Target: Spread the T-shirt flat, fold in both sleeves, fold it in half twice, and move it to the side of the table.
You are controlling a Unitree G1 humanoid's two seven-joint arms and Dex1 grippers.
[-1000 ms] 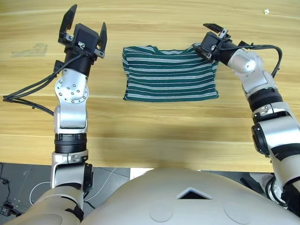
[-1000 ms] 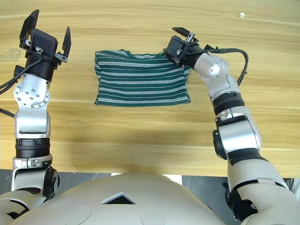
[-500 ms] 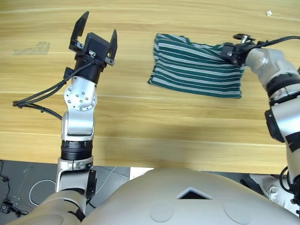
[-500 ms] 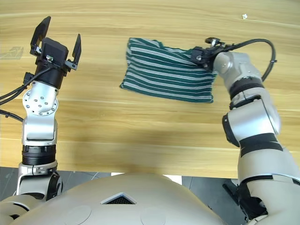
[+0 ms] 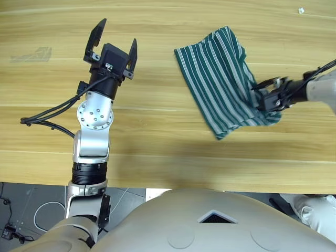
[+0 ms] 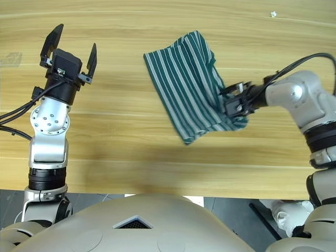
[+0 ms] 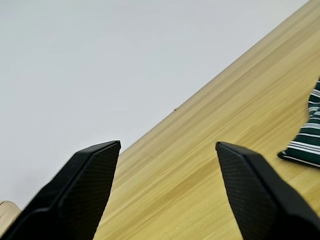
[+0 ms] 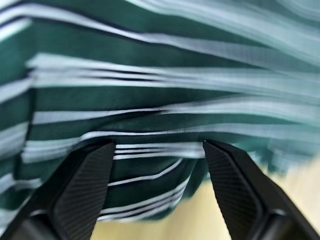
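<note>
The folded green T-shirt with white stripes [image 5: 218,79] lies turned at a slant on the right half of the wooden table [image 5: 147,142], one corner pulled toward the front. My right gripper [image 5: 268,98] is part open at that near right corner, and striped cloth [image 8: 150,75] sits between its fingers [image 8: 82,192] in the right wrist view. My left gripper [image 5: 113,42] is held open over the left part of the table, well apart from the shirt. Between its fingers, the left wrist view takes in bare wood; an edge of the shirt [image 7: 307,142] shows off to the right.
A small white scrap [image 5: 301,10] lies at the far right of the table. A faint grey mark [image 5: 37,52] is on the wood at the far left. Black cables [image 5: 47,113] trail off my left arm. The table's front edge [image 5: 157,178] runs just before my body.
My right gripper has dragged the shirt rightward and toward the front, swinging it from square to slanted. My left gripper has drifted a little to the right, still open.
</note>
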